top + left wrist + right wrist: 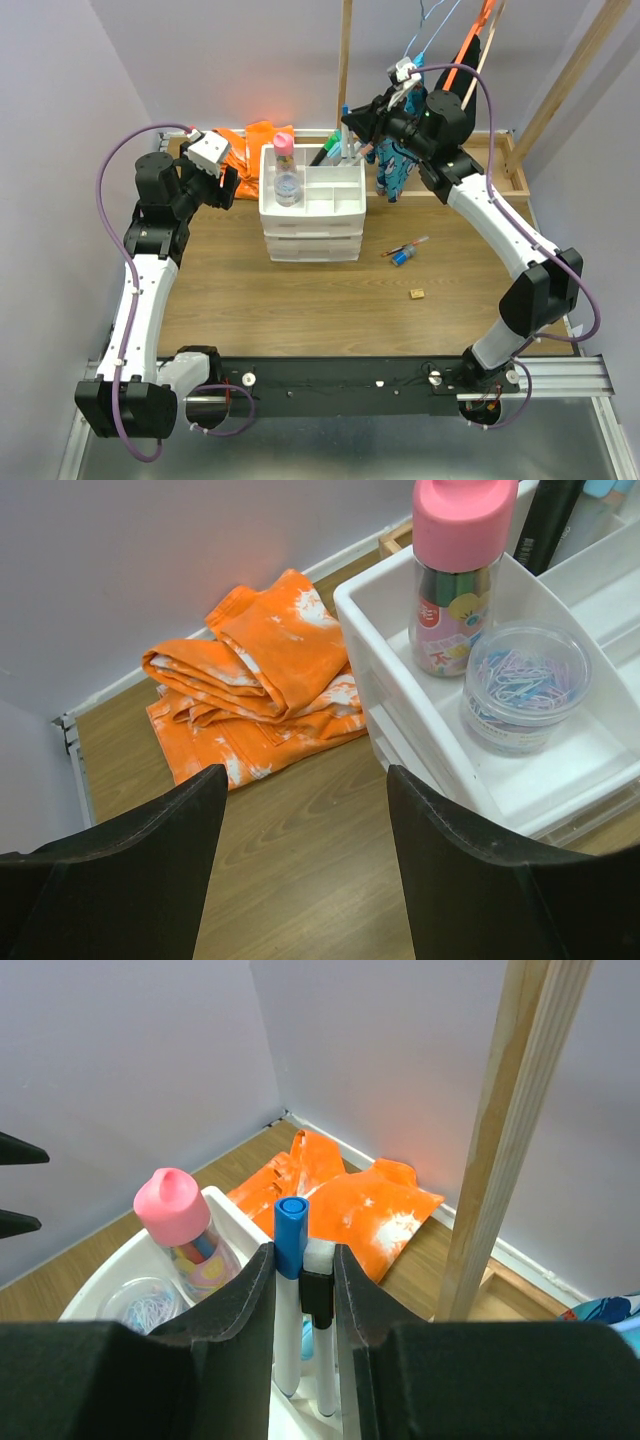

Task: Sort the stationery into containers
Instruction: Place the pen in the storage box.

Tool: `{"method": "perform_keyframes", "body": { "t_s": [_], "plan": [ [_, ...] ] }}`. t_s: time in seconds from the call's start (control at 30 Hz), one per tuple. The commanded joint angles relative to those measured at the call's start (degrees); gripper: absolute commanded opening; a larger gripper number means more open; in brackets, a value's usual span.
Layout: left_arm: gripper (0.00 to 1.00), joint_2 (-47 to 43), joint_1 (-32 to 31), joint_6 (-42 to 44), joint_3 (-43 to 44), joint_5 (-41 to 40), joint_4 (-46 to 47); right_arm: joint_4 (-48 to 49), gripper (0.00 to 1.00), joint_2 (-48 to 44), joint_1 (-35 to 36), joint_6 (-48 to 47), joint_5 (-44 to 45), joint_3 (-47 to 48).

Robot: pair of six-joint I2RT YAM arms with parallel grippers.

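Right end effector (pixel 303 1265) clamps two markers (pixel 290 1228) over drawer unit (pixel 312 240); left end effector (pixel 305 815) wide, empty

The folded cloth (pixel 255 690) is glowing orange, blotched with white tie-dye. The drawer unit (pixel 312 240) is showing plain white. A pink cap is topping the clear bottle (pixel 455 575), whose label is showing pink cartoon print, and the round jar (pixel 525 685) is holding pastel blue, pink and lilac paper clips. The white marker (pixel 289 1250) is wearing a blue cap. The small block (pixel 417 294) is lying tan on the brown wood-grain table (pixel 300 310).
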Motion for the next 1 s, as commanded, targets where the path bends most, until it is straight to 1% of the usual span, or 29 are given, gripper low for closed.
{"method": "perform_keyframes", "body": {
  "t_s": [0.0,0.47,0.6,0.97],
  "plan": [
    [0.74,0.09,0.20,0.15,0.29,-0.44,0.87,1.52,0.00,1.30,-0.58,0.59,0.66,-0.80],
    [0.74,1.23,0.20,0.42,0.46,-0.79,0.95,6.00,0.01,4.29,-0.58,3.40,-0.84,-3.53],
    [0.74,1.23,0.20,0.24,-0.07,-0.79,1.22,6.97,0.01,3.24,-0.67,3.14,-0.66,-6.77],
    [0.74,0.97,0.20,-0.20,-0.68,-0.26,1.31,7.50,0.01,0.16,-0.67,2.26,-0.49,-12.05]
  ]
}}
